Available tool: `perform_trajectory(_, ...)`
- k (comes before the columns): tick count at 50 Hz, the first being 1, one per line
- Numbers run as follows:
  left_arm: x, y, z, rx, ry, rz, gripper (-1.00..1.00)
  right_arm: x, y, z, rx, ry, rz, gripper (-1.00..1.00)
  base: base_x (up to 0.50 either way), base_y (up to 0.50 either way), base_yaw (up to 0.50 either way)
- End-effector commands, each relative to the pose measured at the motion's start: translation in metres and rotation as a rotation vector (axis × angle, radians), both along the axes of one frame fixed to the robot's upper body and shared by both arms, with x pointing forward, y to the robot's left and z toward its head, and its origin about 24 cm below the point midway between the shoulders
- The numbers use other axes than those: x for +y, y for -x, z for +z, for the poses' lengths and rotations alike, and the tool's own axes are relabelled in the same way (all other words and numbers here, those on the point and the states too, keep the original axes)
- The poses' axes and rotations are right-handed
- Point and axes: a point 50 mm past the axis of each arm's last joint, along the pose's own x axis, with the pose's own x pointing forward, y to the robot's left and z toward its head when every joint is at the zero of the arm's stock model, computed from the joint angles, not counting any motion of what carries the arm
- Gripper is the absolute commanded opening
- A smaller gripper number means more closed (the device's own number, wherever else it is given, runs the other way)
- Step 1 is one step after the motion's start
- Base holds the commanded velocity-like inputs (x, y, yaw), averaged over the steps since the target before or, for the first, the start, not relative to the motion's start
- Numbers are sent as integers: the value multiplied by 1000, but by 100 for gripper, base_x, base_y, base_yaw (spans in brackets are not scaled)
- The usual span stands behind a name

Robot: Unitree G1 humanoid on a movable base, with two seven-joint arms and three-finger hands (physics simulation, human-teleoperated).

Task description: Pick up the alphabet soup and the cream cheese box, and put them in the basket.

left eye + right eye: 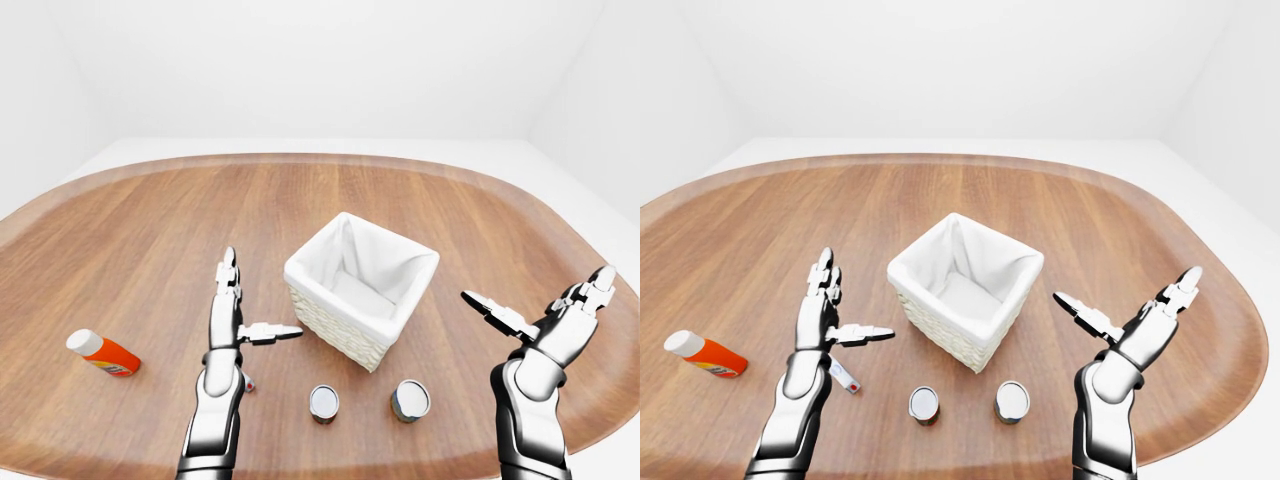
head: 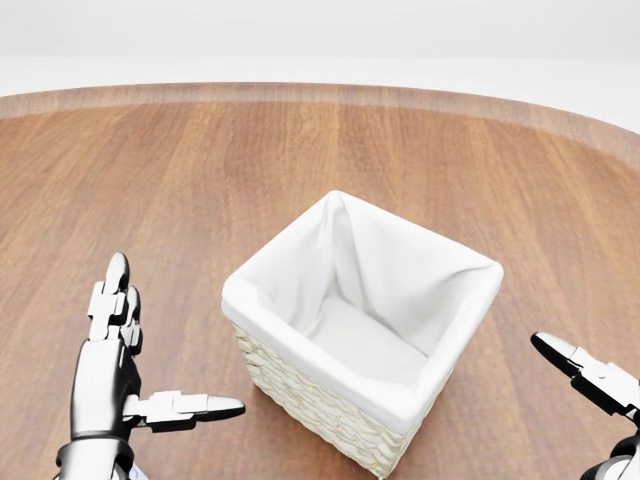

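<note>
Wooden table, lined basket empty, both hands spread open, two cans' labels unreadable

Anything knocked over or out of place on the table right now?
The orange bottle lies on its side at the left-eye view's left. The basket sits upright, turned corner-on, empty. Both cans stand upright below it.
</note>
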Motion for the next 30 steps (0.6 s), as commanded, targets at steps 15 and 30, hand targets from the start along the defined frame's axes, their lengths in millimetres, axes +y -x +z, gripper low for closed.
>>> perform_trajectory(15, 28, 18, 33, -81, -477, 396, 100, 1, -1, -1, 7, 5, 4, 100, 0, 0, 0)
perform_trajectory(30, 5, 23, 63, -263, -972, 424, 100, 0, -2, -2, 5, 5, 4, 100, 0, 0, 0)
